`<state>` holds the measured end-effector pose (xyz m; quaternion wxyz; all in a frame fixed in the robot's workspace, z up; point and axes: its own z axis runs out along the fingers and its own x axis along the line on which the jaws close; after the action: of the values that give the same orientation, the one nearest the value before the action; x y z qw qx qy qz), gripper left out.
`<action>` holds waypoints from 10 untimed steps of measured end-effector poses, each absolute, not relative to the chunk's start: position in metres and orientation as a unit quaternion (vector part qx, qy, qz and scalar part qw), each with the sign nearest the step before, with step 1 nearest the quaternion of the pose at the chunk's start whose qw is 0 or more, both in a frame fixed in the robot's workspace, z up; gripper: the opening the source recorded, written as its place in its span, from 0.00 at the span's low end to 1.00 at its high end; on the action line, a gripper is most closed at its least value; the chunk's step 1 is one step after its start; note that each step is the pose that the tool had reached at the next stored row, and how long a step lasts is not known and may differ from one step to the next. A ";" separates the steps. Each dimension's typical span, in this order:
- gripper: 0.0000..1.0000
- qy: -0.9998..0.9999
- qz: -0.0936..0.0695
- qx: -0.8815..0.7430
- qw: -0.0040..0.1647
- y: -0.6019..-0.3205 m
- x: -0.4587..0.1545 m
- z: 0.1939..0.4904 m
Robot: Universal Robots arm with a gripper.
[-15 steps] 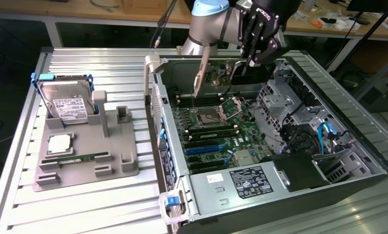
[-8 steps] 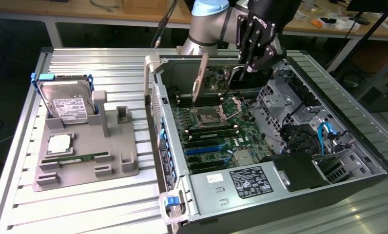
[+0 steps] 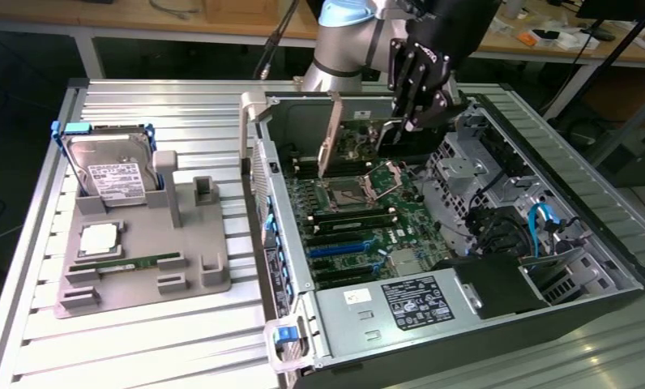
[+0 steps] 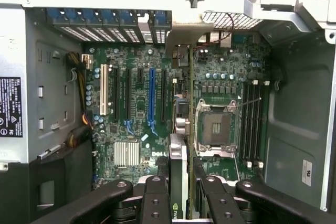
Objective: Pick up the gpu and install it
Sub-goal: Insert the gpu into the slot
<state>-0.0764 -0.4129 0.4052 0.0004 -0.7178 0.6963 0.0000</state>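
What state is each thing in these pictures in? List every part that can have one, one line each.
hand: shut on the gpu
gpu: held upright above the motherboard, not yet seated
computer case: side open
blue slot: empty
CPU socket: empty
hard drive: standing in the grey holder
RAM stick: lying in the grey holder

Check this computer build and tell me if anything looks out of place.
Nothing looks damaged or spilled. One oddity: the processor socket on the motherboard sits open and empty. The graphics card hangs upright in the gripper above the board, not yet plugged in.
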 end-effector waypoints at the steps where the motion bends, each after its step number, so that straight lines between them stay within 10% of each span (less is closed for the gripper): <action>1: 0.28 0.696 0.000 -0.718 0.000 -0.413 -0.076 0.403; 10: 0.28 0.696 0.000 -0.718 0.000 -0.413 -0.077 0.387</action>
<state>-0.0766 -0.4129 0.3871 0.0003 -0.7178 0.6963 0.0000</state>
